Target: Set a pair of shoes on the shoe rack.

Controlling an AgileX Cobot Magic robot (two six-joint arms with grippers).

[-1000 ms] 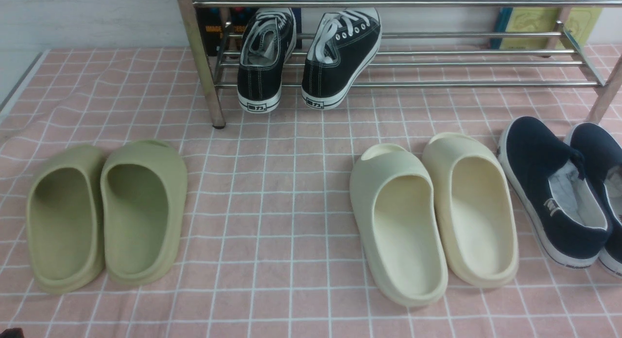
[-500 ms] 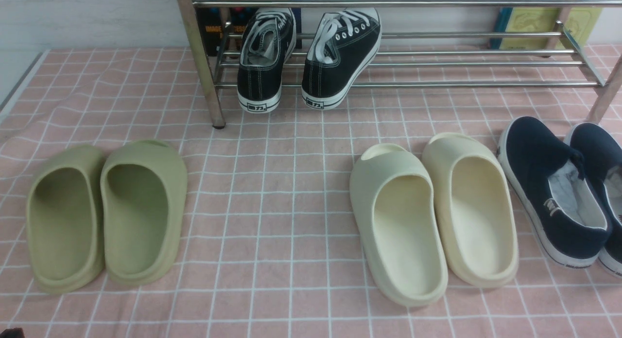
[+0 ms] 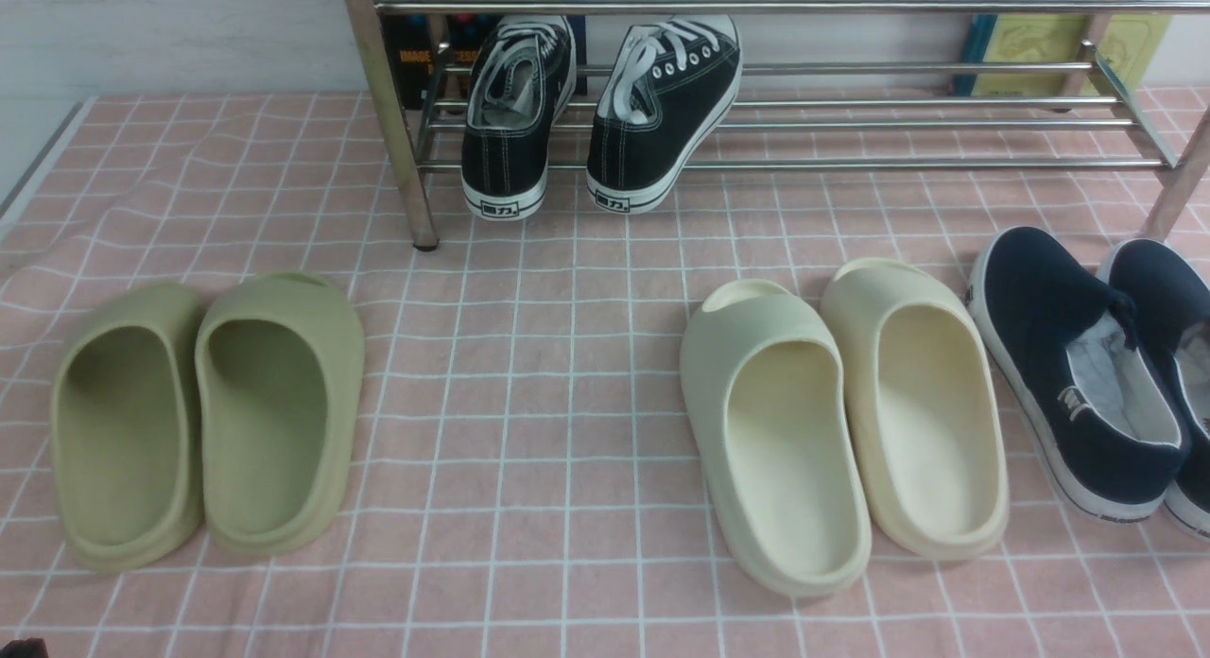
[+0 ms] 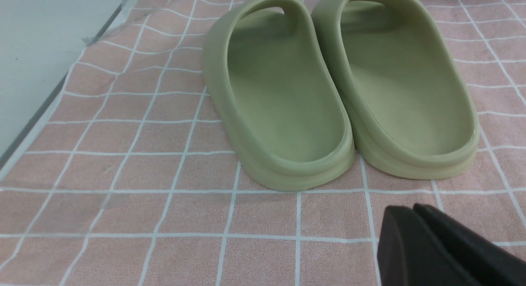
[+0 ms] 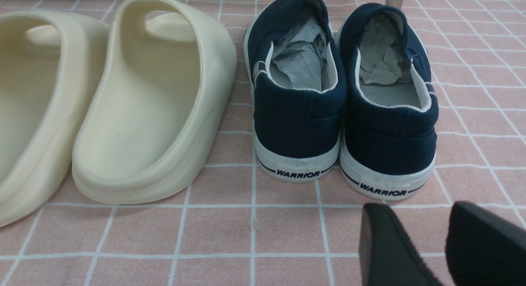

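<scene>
Sneakers (image 3: 596, 110) occupied left end of rack (image 3: 851, 162) lower tier, heels overhanging front bar; tier to their right stood free. Upper bar limited headroom. Open cloth (image 3: 529, 384) lane lay between green slides (image 3: 203, 412) and cream slides (image 3: 841, 417), running straight to rack. Navy slip-ons (image 3: 1087, 365) crowded right post; cream slides close beside them.

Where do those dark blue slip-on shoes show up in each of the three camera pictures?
Front view: the navy slip-ons lie at the far right edge, partly cut off, right of the cream slides.
Left wrist view: not in it; only the olive slides show.
Right wrist view: center-right, heels toward the camera.
Shared landmark: the cream slides beside them.
</scene>
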